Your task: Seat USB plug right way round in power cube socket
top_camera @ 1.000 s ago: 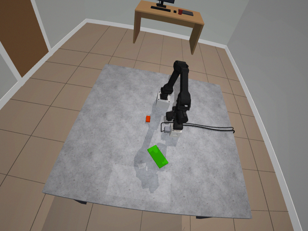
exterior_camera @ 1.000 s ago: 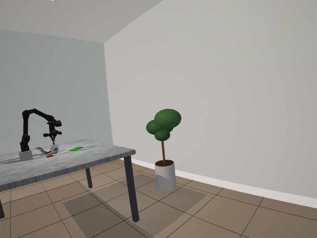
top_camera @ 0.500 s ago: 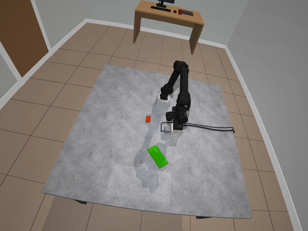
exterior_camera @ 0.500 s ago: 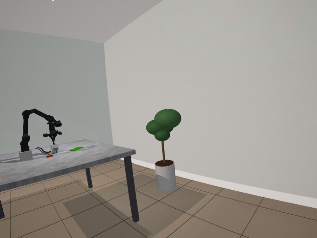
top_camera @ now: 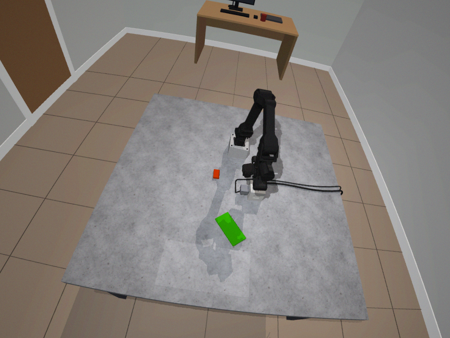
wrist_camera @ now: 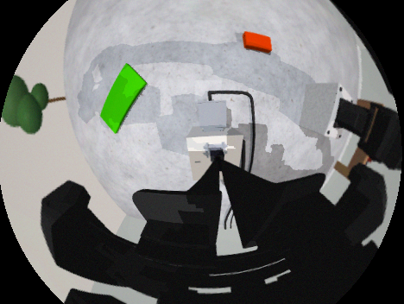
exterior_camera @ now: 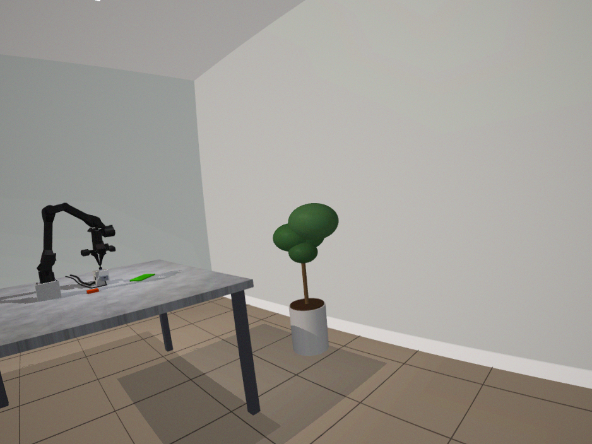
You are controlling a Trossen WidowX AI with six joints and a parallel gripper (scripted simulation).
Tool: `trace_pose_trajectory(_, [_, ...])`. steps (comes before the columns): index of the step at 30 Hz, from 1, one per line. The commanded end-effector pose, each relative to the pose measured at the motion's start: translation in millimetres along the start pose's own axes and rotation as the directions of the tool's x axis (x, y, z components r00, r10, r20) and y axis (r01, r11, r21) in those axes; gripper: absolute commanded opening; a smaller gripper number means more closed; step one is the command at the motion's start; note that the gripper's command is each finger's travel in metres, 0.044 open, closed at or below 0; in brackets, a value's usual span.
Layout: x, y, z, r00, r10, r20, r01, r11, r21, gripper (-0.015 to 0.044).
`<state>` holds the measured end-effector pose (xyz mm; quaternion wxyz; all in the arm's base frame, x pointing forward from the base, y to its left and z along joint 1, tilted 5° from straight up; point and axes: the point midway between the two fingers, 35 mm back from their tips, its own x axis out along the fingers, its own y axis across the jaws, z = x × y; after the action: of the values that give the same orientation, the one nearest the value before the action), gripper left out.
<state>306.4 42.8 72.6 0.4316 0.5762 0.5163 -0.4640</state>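
The white power cube (top_camera: 255, 196) (exterior_camera: 98, 279) (wrist_camera: 197, 142) stands upright on the table, under my gripper. My gripper (exterior_camera: 100, 267) (wrist_camera: 218, 165) points down over the cube's top, its fingers nearly together and shut on the dark USB plug (wrist_camera: 217, 153). The plug is at the top socket, where pale grey parts show around it in the wrist view. Its lower end and which way round it faces are hidden, and I cannot tell how deep it sits. In the top view the arm covers the fingertips and plug.
A grey block (top_camera: 244, 189) (wrist_camera: 212, 113) is against the cube's side. A black cable (top_camera: 305, 185) (wrist_camera: 253, 129) loops around it and runs to the table's edge. A green slab (top_camera: 230, 229) (exterior_camera: 142, 277) (wrist_camera: 123, 99) and an orange block (top_camera: 216, 174) (exterior_camera: 92, 290) (wrist_camera: 257, 41) lie on the table.
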Motion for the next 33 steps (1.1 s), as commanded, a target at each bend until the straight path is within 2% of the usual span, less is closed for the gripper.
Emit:
trace_pose_trajectory(1, [1.1,0.2,-0.4,1.0,0.0,-0.003,0.0,1.0,-0.003,0.0])
trace_pose_trajectory(33, [5.0,0.2,0.1,1.0,0.0,-0.003,0.0,1.0,-0.003,0.0])
